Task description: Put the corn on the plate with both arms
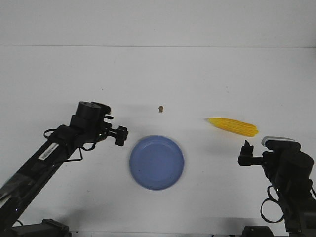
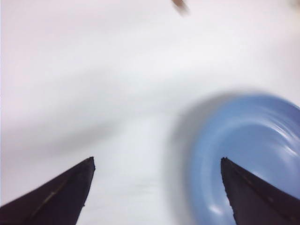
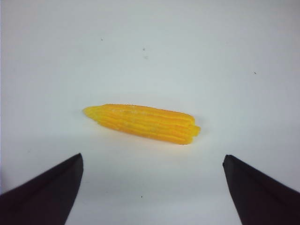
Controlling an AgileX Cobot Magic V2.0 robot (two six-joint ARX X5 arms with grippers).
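Observation:
The yellow corn [image 1: 232,126] lies flat on the white table at the right, its pointed end toward the middle. It also shows in the right wrist view [image 3: 143,123]. The round blue plate [image 1: 157,162] sits empty at the centre front; its rim shows blurred in the left wrist view [image 2: 243,154]. My right gripper [image 1: 245,150] is open and empty, just in front of the corn [image 3: 152,161]. My left gripper [image 1: 120,135] is open and empty, just left of the plate's rim [image 2: 157,161].
A tiny brown speck [image 1: 160,108] lies on the table behind the plate; it also shows blurred in the left wrist view [image 2: 179,5]. The table's far edge [image 1: 158,47] meets a pale wall.

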